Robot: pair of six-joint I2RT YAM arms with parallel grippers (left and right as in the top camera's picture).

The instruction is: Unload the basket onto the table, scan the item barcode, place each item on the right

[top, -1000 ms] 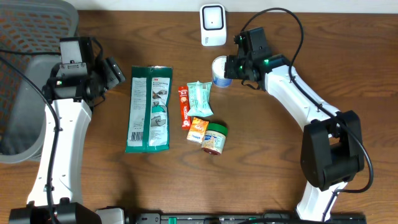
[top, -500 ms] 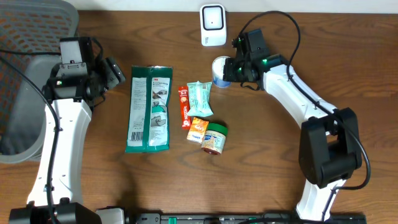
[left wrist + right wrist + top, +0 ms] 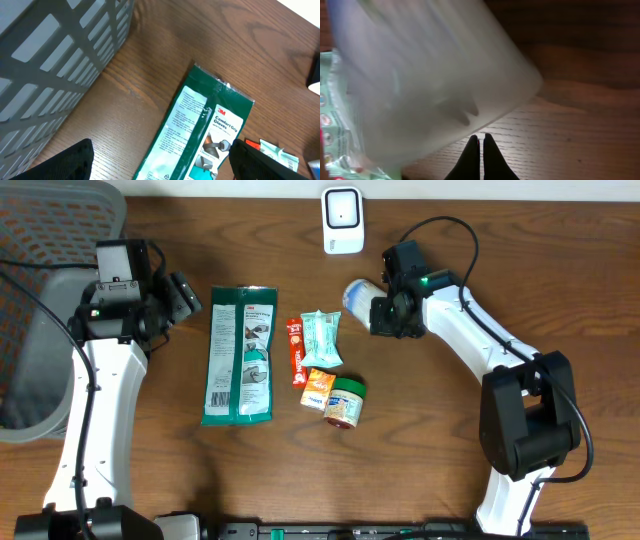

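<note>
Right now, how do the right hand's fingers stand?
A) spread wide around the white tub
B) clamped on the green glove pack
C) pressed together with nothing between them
C: in the right wrist view the right hand is closed tip to tip, and the blurred white tub lies outside the tips, not between them.

The left pincer point(image 3: 185, 297) gapes wide, the right pincer point(image 3: 480, 152) shut.
</note>
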